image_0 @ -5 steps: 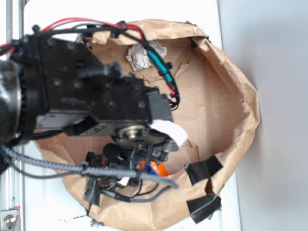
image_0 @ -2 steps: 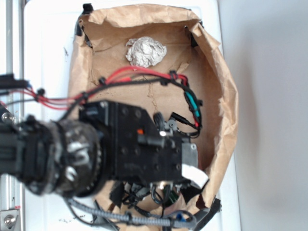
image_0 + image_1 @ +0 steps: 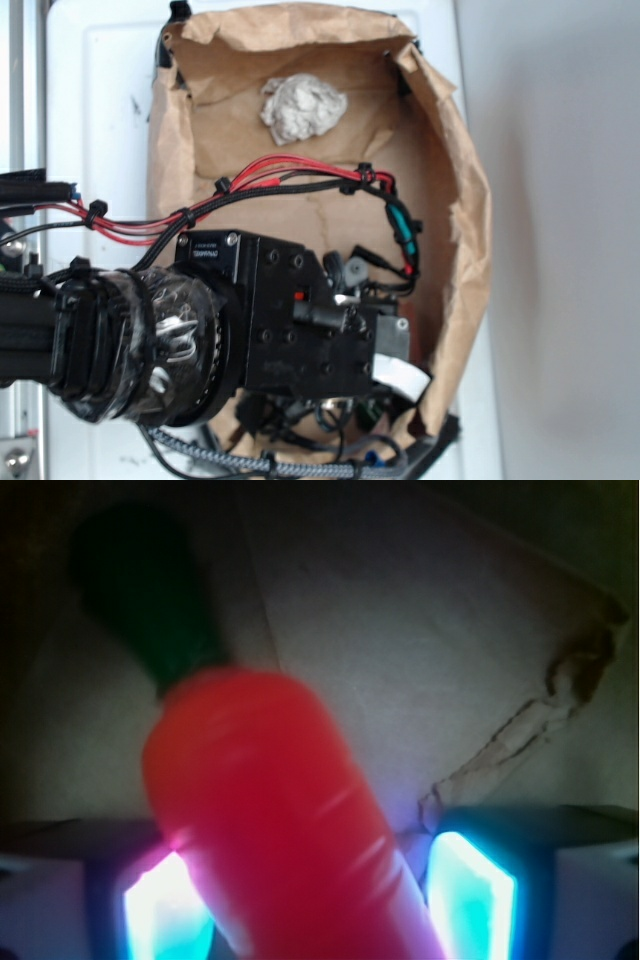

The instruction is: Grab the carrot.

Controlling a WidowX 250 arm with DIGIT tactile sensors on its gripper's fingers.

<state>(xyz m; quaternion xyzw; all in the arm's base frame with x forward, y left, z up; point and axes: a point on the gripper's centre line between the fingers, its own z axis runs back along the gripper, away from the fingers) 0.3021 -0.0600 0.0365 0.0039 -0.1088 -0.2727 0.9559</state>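
One carrot (image 3: 270,820): lying tilted between the fingers, stem pointing up-left.
Gripper (image 3: 320,900): standing wide; left pad touching the carrot, right pad apart.
Paper ball (image 3: 302,106): sitting far inside the bag (image 3: 470,250).

small white print on the arm housing (image 3: 215,245), too blurred to read.

Carrot (image 3: 270,820) — glossy orange-red, dark green stem up-left, lying tilted on brown paper.
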